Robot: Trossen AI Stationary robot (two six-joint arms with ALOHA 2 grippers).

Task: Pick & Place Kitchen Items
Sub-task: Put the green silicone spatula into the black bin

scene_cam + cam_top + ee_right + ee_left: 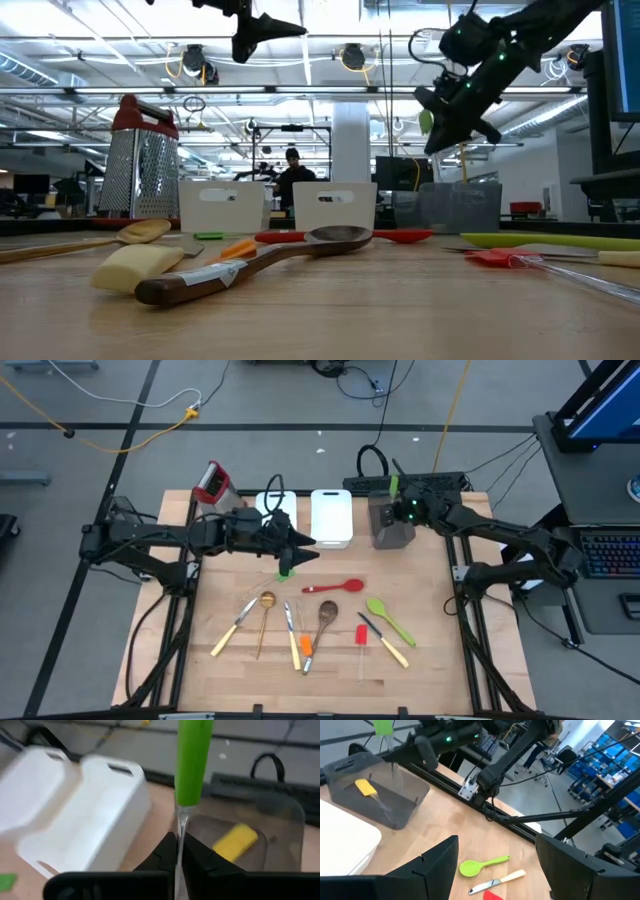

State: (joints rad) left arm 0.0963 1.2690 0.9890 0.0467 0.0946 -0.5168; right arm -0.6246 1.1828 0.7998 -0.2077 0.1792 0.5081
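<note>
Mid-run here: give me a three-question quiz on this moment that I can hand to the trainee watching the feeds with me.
1. True or false: the right gripper is shut on the green spatula.
2. What already lies inside the grey tray?
A. a gold spoon
B. a yellow spatula
C. a wooden spoon
3. Fill in: the left gripper hangs with its jaws ____ and holds nothing.

Key:
1. True. It grips the clear handle, with the green head upward, above the grey tray.
2. B. The yellow spatula lies in the tray; the gold spoon and wooden spoon are on the table.
3. open
</note>
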